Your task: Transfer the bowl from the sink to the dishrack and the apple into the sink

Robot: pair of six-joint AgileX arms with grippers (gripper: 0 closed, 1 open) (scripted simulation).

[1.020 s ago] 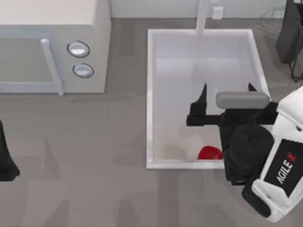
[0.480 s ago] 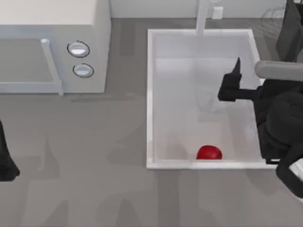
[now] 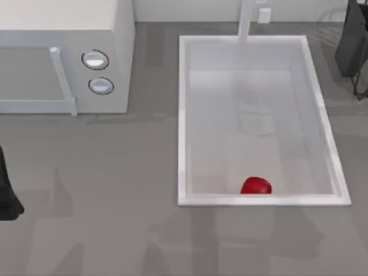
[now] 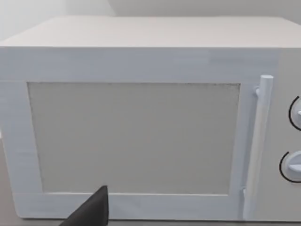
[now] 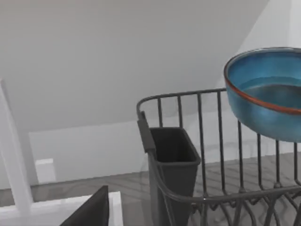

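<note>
Right arm withdrawn from over sink (image 3: 183, 121); apple (image 3: 255, 186) seen inside, near front wall. Bowl (image 5: 265, 92) seen in dishrack (image 5: 207, 155). Finger spread of either gripper cannot be told.

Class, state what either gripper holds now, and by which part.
Nothing visibly held: the glossy red apple lies in the white rectangular sink, the teal-blue bowl at the wire dishrack, apart from left gripper and right gripper.
</note>
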